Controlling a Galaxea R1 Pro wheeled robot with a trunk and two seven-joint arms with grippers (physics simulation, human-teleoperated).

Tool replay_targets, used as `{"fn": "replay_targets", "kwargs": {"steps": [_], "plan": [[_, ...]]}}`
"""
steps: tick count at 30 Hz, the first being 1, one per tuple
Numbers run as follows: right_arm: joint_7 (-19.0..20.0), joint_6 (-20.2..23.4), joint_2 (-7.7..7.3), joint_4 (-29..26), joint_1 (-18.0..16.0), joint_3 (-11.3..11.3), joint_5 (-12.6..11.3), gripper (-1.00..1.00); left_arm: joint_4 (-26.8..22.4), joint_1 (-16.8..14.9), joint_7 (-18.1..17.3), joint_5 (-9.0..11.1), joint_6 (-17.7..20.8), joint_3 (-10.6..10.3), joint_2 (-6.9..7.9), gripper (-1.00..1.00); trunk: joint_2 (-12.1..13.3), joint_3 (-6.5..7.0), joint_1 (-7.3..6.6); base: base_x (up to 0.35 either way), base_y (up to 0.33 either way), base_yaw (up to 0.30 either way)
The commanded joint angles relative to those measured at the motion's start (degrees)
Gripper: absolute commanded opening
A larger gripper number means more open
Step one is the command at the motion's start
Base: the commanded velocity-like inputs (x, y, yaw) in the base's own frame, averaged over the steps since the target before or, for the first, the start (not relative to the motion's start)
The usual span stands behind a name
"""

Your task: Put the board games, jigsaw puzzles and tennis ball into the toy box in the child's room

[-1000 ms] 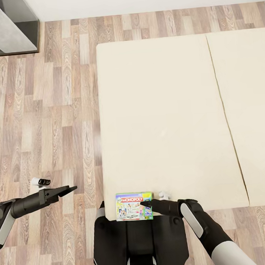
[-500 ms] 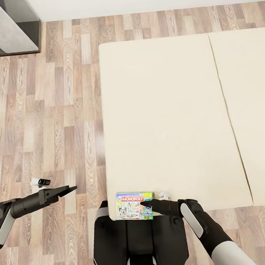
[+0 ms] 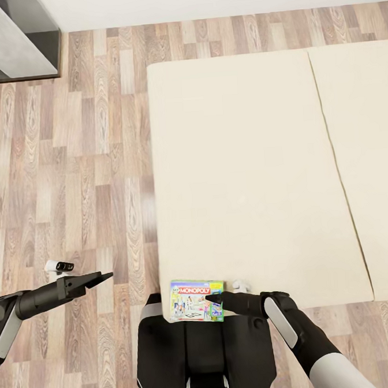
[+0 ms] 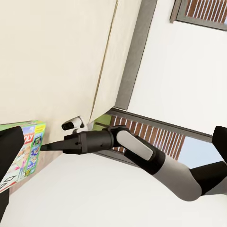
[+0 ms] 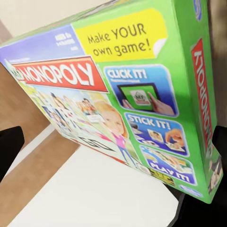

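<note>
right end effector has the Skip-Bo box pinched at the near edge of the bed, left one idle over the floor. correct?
Wrong box: the head view shows the right end effector on the Monopoly box, as its lettering reads. The rest holds: near edge of the bed, left end effector over the floor.

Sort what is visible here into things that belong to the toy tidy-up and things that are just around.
Belongs to the job:
- colourful Monopoly game carton, at the near edge of the bed
- wide cream-beige bed
- right claw, at the carton's right side

Just around:
- wood-plank floor
- grey shelf unit, far left corner
- left claw, over the floor
</note>
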Motion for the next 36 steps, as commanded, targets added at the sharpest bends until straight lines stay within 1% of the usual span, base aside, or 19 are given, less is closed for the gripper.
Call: {"fn": "replay_targets", "kwargs": {"steps": [1, 28, 36], "plan": [[0.05, 0.27, 0.02, -0.03, -0.01, -0.04, -0.06, 1.00, -0.01, -0.01, -0.21, 0.00, 0.61, -0.02, 0.03, 1.00, -0.09, -0.05, 0.03, 0.000, 0.071, 0.000], [0.07, 0.26, 0.01, -0.05, -0.02, 0.01, -0.06, 1.00, -0.01, -0.01, -0.13, -0.01, 0.61, -0.02, 0.01, 1.00, -0.09, -0.05, 0.03, 0.000, 0.011, 0.000], [0.04, 0.26, 0.03, -0.04, -0.01, 0.04, -0.06, 1.00, -0.01, -0.01, -0.19, 0.00, 0.61, -0.02, 0.06, 1.00, -0.09, -0.05, 0.03, 0.000, 0.072, 0.000]]}}
